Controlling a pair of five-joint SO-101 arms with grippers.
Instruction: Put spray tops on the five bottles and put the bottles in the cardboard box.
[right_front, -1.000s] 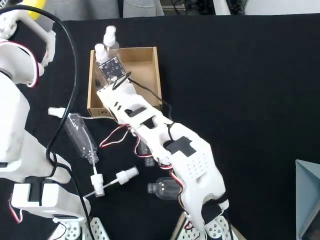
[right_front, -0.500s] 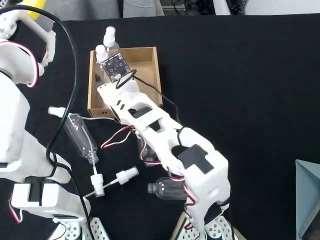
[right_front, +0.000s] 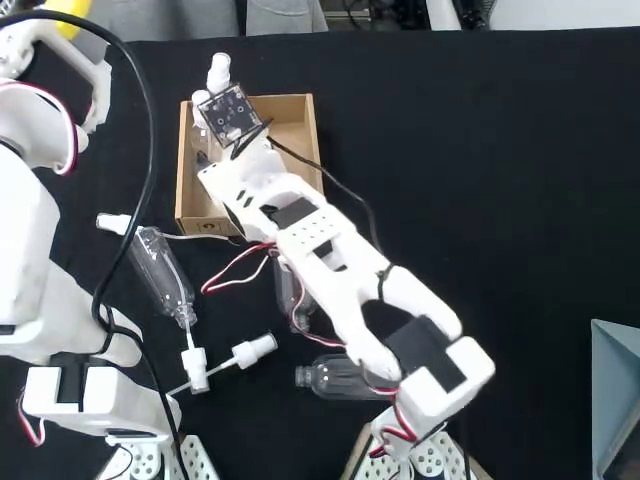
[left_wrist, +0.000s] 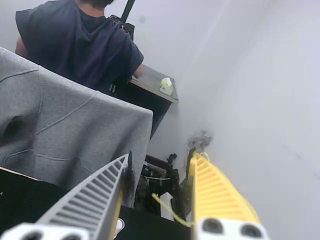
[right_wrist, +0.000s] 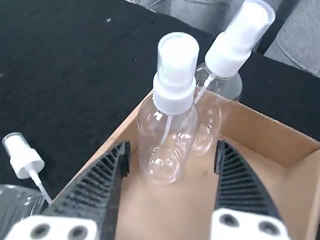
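Note:
In the right wrist view my right gripper (right_wrist: 172, 150) is open, one finger on each side of a clear bottle (right_wrist: 167, 135) with a white spray top. That bottle stands upright in a corner of the cardboard box (right_wrist: 280, 145). A second topped bottle (right_wrist: 222, 70) stands just behind it at the box's far wall (right_front: 255, 98); its white top (right_front: 218, 68) pokes up there. The right arm (right_front: 300, 225) stretches over the box. My left gripper (left_wrist: 160, 160) is open, held high and facing the room.
On the black table lie a capless bottle (right_front: 160, 268), another (right_front: 335, 375) near the right arm's base, and one (right_front: 290, 290) partly under that arm. Loose spray tops (right_front: 195, 365) (right_front: 255, 348) (right_front: 115, 224) lie nearby. A grey bin (right_front: 615, 390) stands at the right edge.
The right arm has stretched farther towards the box's far left corner, and its wrist now partly covers the top of the bottle in the box. The left arm has not moved.

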